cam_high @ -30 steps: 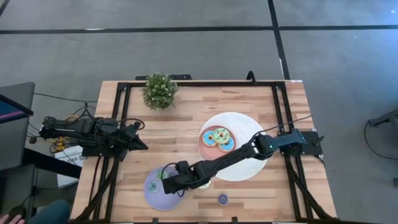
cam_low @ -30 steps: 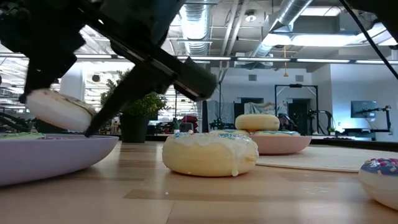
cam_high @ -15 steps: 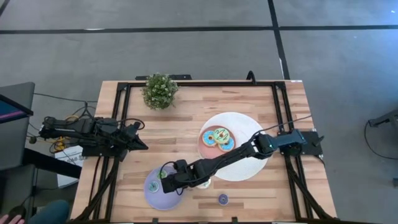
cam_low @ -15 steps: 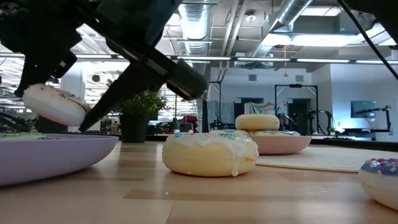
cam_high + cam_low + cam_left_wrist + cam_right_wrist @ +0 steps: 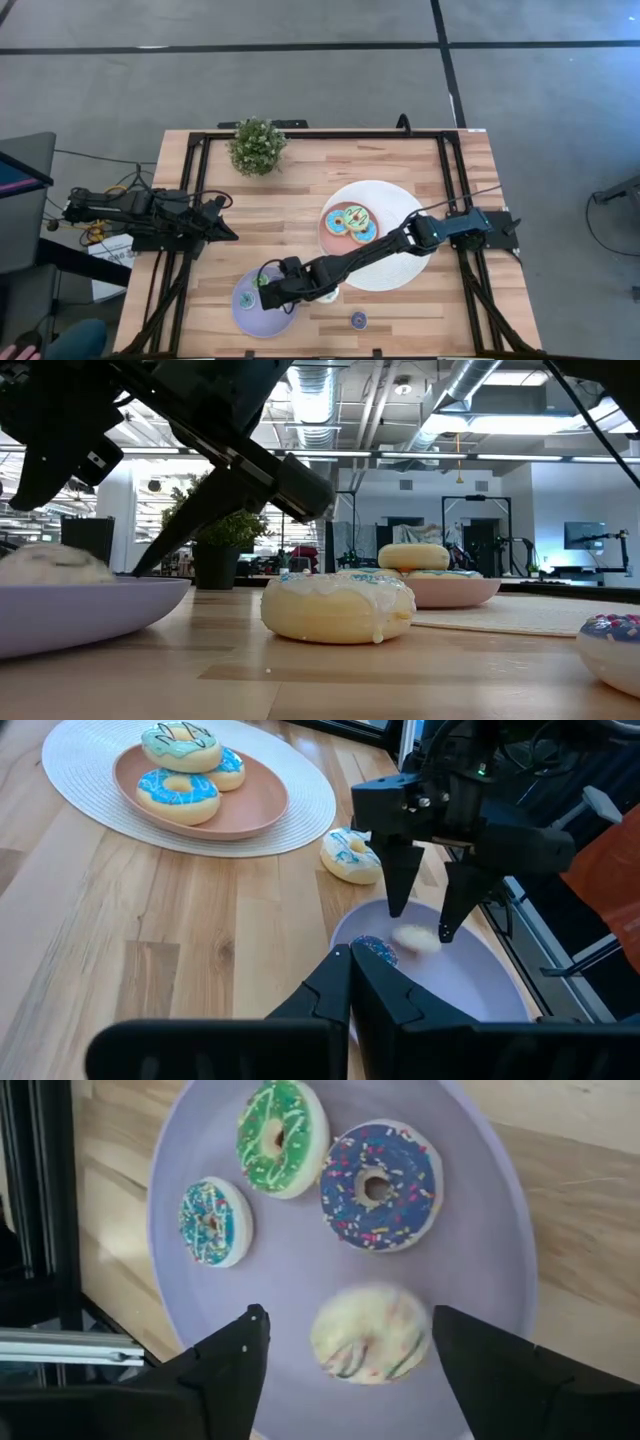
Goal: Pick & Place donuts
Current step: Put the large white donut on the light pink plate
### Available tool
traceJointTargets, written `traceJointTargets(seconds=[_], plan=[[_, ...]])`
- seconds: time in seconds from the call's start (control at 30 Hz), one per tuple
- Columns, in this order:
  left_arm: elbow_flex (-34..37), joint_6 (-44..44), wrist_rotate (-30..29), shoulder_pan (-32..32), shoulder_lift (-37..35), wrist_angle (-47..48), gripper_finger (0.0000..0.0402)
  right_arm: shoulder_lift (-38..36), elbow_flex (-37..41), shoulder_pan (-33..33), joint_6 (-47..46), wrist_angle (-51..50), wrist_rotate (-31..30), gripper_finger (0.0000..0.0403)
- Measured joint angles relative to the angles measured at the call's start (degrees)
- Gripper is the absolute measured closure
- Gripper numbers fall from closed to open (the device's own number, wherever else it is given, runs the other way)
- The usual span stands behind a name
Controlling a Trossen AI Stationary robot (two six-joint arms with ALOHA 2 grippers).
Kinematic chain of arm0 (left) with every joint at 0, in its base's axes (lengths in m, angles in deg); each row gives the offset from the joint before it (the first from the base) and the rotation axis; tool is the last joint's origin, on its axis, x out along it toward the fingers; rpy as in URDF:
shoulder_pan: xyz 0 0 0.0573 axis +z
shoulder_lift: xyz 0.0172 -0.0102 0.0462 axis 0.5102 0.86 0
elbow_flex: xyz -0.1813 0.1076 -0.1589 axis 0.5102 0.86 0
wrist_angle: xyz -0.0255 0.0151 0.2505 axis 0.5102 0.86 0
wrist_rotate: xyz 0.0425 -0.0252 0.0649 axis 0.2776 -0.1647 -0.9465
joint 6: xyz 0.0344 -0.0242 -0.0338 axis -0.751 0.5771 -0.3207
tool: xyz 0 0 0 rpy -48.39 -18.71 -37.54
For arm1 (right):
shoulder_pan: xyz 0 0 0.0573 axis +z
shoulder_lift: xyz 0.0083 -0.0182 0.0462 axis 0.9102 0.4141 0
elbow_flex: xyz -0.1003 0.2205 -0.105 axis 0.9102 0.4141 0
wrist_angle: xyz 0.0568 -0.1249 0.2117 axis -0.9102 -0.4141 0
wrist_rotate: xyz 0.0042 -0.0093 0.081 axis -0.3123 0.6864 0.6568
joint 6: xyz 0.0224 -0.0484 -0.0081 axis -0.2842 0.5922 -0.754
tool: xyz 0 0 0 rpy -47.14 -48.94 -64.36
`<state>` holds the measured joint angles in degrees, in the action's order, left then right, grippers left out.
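My right gripper [image 5: 348, 1320] hangs open over the lavender plate [image 5: 470, 1280] near the table's front edge. A cream donut [image 5: 370, 1333] lies on the plate below and between its fingers, apart from both. Green [image 5: 275, 1138], purple sprinkled [image 5: 378, 1185] and small teal [image 5: 212, 1222] donuts lie beside it. The left wrist view shows the same gripper [image 5: 420, 915] above the cream donut [image 5: 417, 938]. A pale donut [image 5: 350, 855] sits on the wood next to the plate. My left gripper [image 5: 225, 232] waits shut at the table's left edge.
A pink plate [image 5: 255, 815] holding iced donuts [image 5: 182, 790] sits on a white round mat [image 5: 300, 790] right of centre. A potted plant [image 5: 257, 145] stands at the far left. A tiny purple donut [image 5: 358, 319] lies near the front edge. A black frame [image 5: 190, 180] borders the table.
My right gripper has let go of the cream donut. The donut, held above the lavender plate before, has dropped and now lies on the plate. The gripper itself has stayed where it was.
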<state>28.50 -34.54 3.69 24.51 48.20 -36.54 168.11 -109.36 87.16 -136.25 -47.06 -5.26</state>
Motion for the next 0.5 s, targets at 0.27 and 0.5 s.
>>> traceJointTargets(seconds=[0.27, 0.5], plan=[[0.0, 0.0, 0.0, 0.0, 0.0, 0.0, 0.0401, -0.1, -0.7, -0.4, 2.7, -0.5, 0.0, 0.0127], [0.0, 0.0, 0.0, 0.0, 0.0, 0.0, 0.0401, -1.6, -4.7, -0.1, 8.3, -3.1, 0.0, 0.0127]])
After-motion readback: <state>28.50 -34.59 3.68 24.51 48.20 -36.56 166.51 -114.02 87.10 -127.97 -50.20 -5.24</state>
